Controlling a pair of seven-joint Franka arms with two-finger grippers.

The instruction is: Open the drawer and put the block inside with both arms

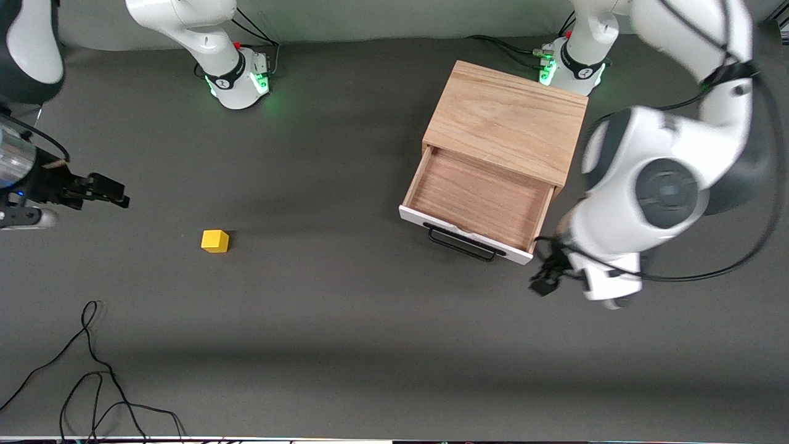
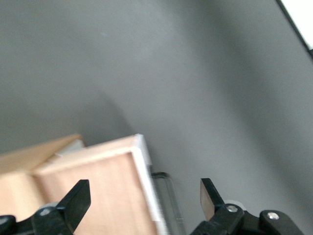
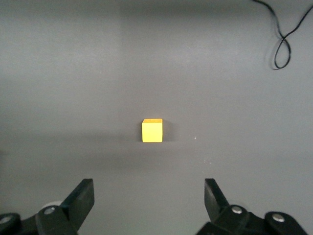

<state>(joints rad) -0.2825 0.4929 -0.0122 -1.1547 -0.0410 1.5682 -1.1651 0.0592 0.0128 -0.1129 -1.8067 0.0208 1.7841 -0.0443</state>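
Front view, listed from nearest the camera upward. Item: loose black cable [image 1: 92,376], lower left of the frame, on the grey table [image 1: 345,345]. Item: left gripper [image 1: 545,280], lower right, just off the corner of the drawer front, fingers spread and empty; its wrist view shows the same, fingertips [image 2: 78,198] apart over that corner. Item: block [image 1: 214,241], yellow cube, left of centre, alone on the table, well apart from the drawer. Likely light, rigid and square-faced; two opposite flat sides look the place to pinch. Item: right gripper [image 1: 105,190], left edge, above the block in the frame, fingers parted and holding nothing; its wrist view has the block [image 3: 152,130] centred ahead. Item: drawer [image 1: 478,200], right of centre, pulled out, wood floor bare, black handle [image 1: 462,243] at the white front. Item: oak box [image 1: 508,120], upper right of centre.
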